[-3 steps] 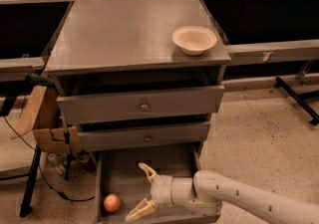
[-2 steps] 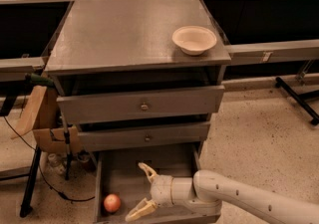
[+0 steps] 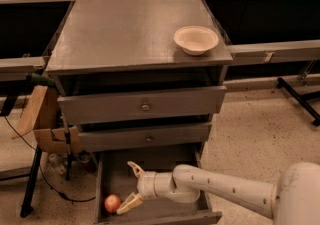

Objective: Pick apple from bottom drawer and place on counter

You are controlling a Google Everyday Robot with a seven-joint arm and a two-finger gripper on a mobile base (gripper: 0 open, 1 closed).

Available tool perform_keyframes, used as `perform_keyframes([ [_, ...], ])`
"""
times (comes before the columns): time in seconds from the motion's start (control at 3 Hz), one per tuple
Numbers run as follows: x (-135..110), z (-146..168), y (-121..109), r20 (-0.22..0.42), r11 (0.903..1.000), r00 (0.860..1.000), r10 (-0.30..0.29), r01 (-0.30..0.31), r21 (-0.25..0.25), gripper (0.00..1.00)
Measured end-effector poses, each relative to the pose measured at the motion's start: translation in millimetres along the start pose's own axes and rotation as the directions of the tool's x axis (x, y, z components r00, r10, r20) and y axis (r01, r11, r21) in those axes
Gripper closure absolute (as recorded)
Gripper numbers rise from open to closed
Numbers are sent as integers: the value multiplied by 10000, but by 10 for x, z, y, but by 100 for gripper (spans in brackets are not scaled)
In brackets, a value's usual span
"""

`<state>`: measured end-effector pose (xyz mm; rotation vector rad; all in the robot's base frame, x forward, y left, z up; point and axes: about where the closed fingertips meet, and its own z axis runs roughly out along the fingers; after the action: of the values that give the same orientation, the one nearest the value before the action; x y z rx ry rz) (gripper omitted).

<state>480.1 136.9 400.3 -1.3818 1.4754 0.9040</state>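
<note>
The apple [image 3: 112, 202], small and reddish-orange, lies on the grey floor of the open bottom drawer [image 3: 165, 214], near its front left corner. My gripper [image 3: 127, 187] reaches into the drawer from the right on a white arm. Its two pale fingers are spread wide apart, one finger [image 3: 134, 168] up and one down beside the apple. The gripper sits just right of the apple and holds nothing. The counter [image 3: 125, 29], the flat grey top of the cabinet, lies above.
A cream bowl [image 3: 195, 39] stands on the counter's right front part. Two upper drawers with brass knobs [image 3: 145, 106] are slightly pulled out above the bottom drawer. A cardboard box [image 3: 47, 124] and black stand are at the left. Dark benches flank the cabinet.
The gripper has edged slightly left towards the apple. The apple has not moved.
</note>
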Motion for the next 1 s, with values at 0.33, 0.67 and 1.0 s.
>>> perform_keyframes([
  [0.33, 499, 466, -195, -1378, 9999, 9904, -61, 47, -109, 0],
  [0.67, 883, 839, -198, -2467, 9999, 9691, -21, -15, -143, 0],
  [1.0, 1206, 1105, -128, -2947, 9998, 9555, 122, -75, 171, 0],
])
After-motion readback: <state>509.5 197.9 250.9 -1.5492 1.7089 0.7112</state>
